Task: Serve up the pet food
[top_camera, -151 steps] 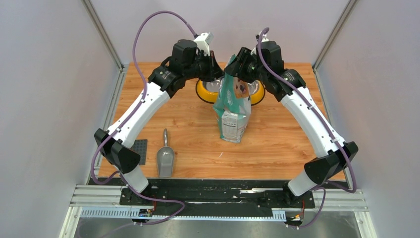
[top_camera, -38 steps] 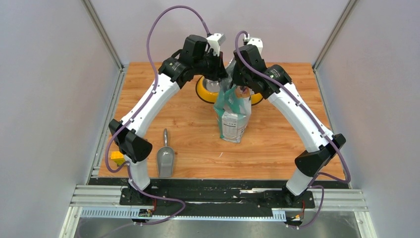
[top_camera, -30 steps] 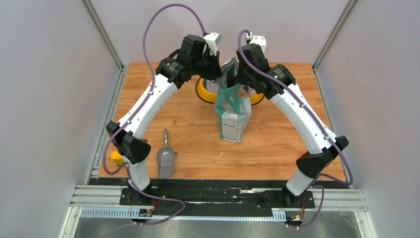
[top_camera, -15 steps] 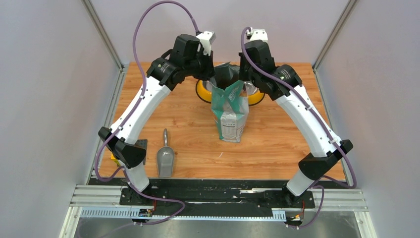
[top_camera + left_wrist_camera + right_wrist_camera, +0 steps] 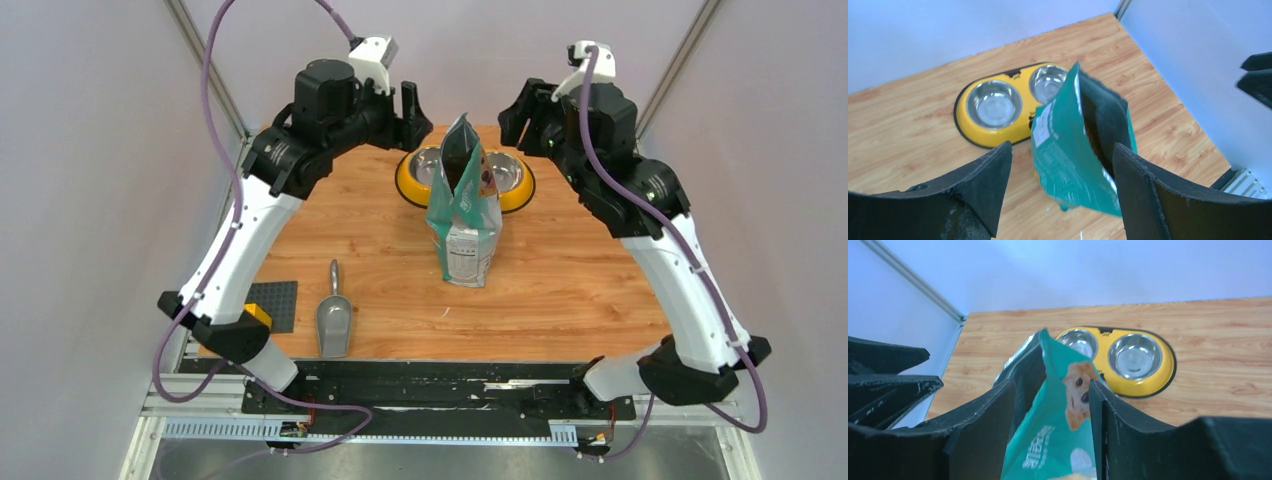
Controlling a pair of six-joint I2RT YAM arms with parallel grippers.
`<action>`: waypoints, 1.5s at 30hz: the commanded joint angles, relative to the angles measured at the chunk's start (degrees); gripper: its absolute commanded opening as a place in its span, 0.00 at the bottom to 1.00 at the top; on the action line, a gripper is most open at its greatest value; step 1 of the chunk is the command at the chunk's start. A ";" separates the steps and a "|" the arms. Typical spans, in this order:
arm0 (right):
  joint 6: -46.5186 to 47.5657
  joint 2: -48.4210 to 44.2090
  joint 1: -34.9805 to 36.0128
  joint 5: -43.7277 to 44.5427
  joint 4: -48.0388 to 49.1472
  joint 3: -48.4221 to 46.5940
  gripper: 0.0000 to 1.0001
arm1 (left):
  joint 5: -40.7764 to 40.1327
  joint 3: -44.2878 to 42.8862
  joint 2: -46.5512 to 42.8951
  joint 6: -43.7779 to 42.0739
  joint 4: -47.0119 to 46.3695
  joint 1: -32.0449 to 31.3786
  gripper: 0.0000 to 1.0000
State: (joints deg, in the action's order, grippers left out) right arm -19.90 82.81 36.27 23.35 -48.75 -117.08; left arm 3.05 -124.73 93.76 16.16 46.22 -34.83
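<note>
Now the pet food [image 5: 1091, 134] shows only as a brown patch deep inside the mouth of the teal-green pouch [image 5: 465, 225]; none has reached the bowls. The pouch stands on the bench [image 5: 560, 290], just in front of the yellow double feeder [image 5: 408, 185], whose two steel bowls look bare.

What has just changed is the hold. A second ago both grippers were pinched on the pouch's top edges, spreading them. The left gripper [image 5: 412, 108] and the right gripper [image 5: 520, 110] have since let go and drawn up and outward, one to each side. Both have their jaws apart and hold nothing. The pouch stands unaided with its mouth gaping, so the opening step looks finished and scooping or pouring remains.

The pouch's long axis is near vertical and its mouth points up, with one peaked lip rising above the other. The kibble, being loose, has no axis of its own. The grey scoop [image 5: 333, 325] lies untouched near the left arm's base.
</note>
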 commanded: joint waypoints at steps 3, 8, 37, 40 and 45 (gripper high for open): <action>-7.75 -10.36 -0.15 -6.85 -0.07 12.08 0.56 | -7.23 15.33 -12.89 0.86 -1.77 0.25 0.84; -12.82 -19.34 -0.15 -9.89 -1.86 23.36 0.57 | -12.07 36.96 -23.98 5.90 -1.06 1.04 0.89; -14.78 -26.75 -0.20 -16.06 0.72 48.89 0.66 | -14.89 80.21 -10.96 18.61 -22.90 14.95 0.66; -14.98 -26.65 -0.24 -16.38 1.73 49.71 0.66 | -14.72 79.33 -10.30 17.35 -23.21 15.05 0.53; -15.34 -26.26 -0.25 -17.36 2.14 49.93 0.66 | -13.79 77.89 -11.00 16.02 -23.01 15.10 0.21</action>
State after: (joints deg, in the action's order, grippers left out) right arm -35.48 56.53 36.18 6.85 -49.78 -67.33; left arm -11.51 -44.56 83.64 32.38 25.50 -19.84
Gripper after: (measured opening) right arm 0.655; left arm 0.302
